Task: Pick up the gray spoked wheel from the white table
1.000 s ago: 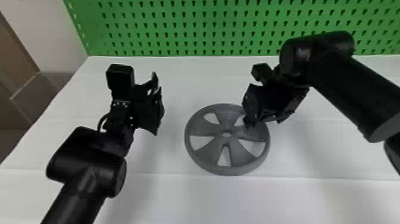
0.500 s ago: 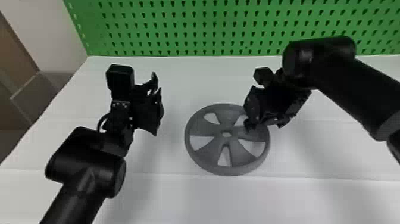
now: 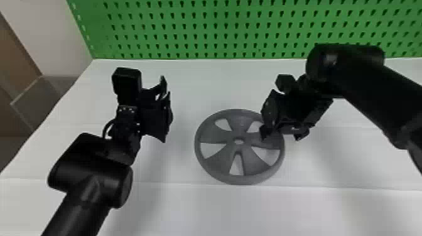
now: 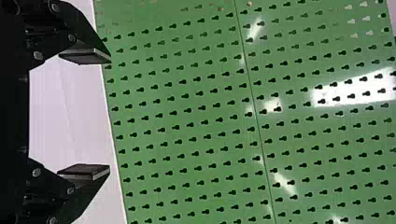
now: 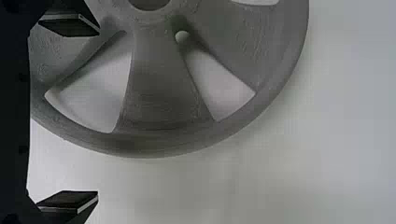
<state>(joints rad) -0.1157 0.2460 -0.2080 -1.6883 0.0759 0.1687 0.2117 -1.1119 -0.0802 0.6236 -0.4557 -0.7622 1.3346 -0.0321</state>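
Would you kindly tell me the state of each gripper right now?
Left gripper: open, holding nothing.
Right gripper: open, at the edge of the gray spoked wheel, not clamped on it.

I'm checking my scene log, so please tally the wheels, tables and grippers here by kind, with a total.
Gray spoked wheel: 1
White table: 1
Grippers, namely left gripper and right gripper: 2
Total: 4

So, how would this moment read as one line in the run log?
gray spoked wheel: flat on table | right gripper: open, over wheel's edge | left gripper: open, empty
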